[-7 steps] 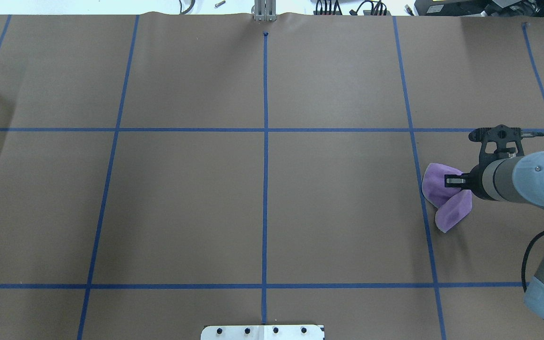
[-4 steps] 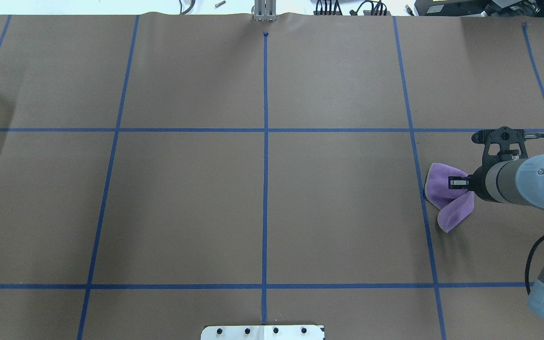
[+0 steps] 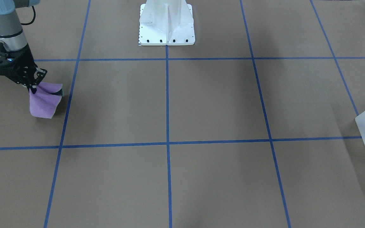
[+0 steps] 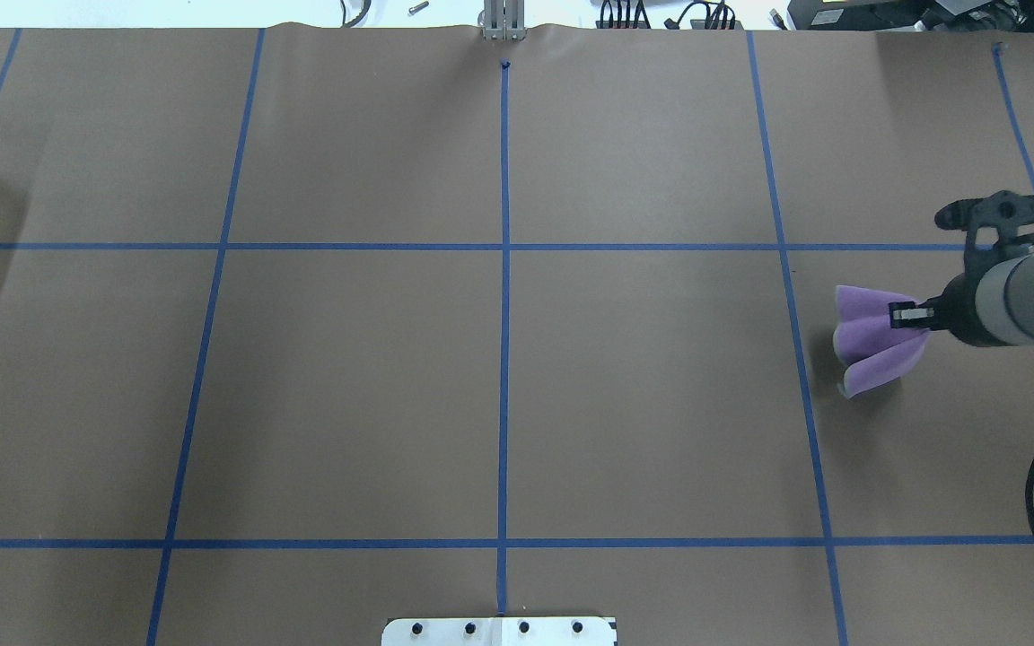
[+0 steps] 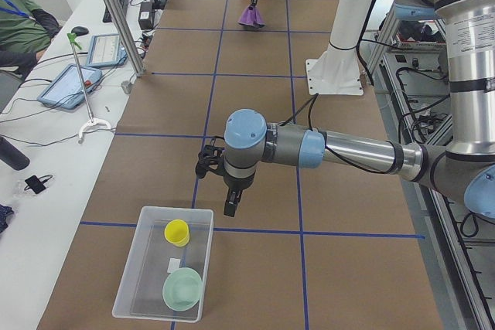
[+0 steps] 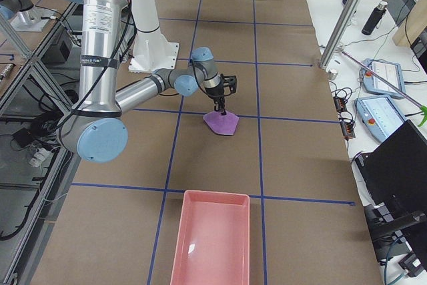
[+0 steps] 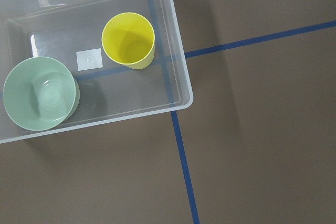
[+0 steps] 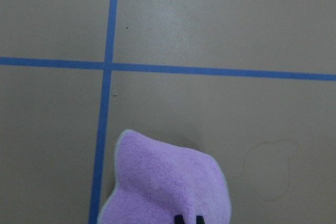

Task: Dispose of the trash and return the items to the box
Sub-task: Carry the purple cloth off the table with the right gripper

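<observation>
Purple cloth [image 4: 876,359] hangs, seemingly pinched, from the right fingers [image 4: 907,314].

Silver arm tubes [image 5: 363,152], blue joint caps [image 5: 246,127], black end effector [image 3: 33,89]

A small bright yellow cup [image 7: 128,40], tapered and handleless, is seen upright and open-mouthed inside the box [image 7: 178,80], close to one short wall. The box, a frosted translucent white bin with rounded corners and straight walls, is set flat on the table [image 7: 252,129]. A pale green bowl [image 7: 39,94] is also held in it, upright, beside the cup but apart from it. A purple cloth [image 4: 871,345] is found at the table's far end, well apart from the box, pinched at its top by the right claw [image 4: 903,314] and hung in two folds; contact with the table cannot be told.
</observation>
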Robot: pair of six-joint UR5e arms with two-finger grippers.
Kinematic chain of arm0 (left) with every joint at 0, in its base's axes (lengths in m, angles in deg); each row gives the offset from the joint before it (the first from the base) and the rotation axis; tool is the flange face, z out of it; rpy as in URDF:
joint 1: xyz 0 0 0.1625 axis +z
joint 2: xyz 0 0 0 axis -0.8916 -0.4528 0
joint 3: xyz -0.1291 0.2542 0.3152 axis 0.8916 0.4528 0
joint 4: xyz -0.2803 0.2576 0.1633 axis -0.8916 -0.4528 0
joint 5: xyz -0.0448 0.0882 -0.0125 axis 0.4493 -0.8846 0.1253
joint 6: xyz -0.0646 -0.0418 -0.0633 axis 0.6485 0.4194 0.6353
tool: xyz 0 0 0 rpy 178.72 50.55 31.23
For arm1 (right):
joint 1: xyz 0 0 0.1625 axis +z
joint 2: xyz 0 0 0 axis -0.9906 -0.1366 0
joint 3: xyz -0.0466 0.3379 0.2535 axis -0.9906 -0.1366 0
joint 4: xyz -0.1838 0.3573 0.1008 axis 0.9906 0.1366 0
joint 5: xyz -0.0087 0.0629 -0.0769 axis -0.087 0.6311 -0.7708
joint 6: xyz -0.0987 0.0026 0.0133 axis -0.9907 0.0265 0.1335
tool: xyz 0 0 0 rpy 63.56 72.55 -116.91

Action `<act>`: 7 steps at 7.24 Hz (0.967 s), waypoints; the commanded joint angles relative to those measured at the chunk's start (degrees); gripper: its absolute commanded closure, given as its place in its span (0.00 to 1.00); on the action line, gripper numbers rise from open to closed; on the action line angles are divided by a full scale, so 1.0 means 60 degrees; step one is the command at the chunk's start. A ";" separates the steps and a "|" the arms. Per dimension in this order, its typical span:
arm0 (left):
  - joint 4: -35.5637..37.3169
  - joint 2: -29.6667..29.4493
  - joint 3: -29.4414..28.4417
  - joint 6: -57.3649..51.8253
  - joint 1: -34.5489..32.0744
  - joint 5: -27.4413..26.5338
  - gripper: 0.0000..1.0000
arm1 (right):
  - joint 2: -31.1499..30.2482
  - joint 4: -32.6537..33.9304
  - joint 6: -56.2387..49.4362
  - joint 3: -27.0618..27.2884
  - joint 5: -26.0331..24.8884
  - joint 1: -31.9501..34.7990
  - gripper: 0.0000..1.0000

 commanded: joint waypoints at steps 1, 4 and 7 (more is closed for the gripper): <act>0.0000 0.0093 0.0057 0.0000 0.0002 0.0013 0.01 | -0.0220 0.0820 -0.3691 0.0062 0.1641 0.2399 1.00; -0.0482 0.0255 -0.0059 0.0000 0.0002 0.0013 0.01 | -0.0267 0.1553 -0.9327 -0.1555 0.3879 0.6190 1.00; -0.0483 0.0255 -0.0089 0.0000 0.0002 0.0013 0.01 | -0.0310 0.1553 -1.2142 -0.2910 0.4270 0.7873 1.00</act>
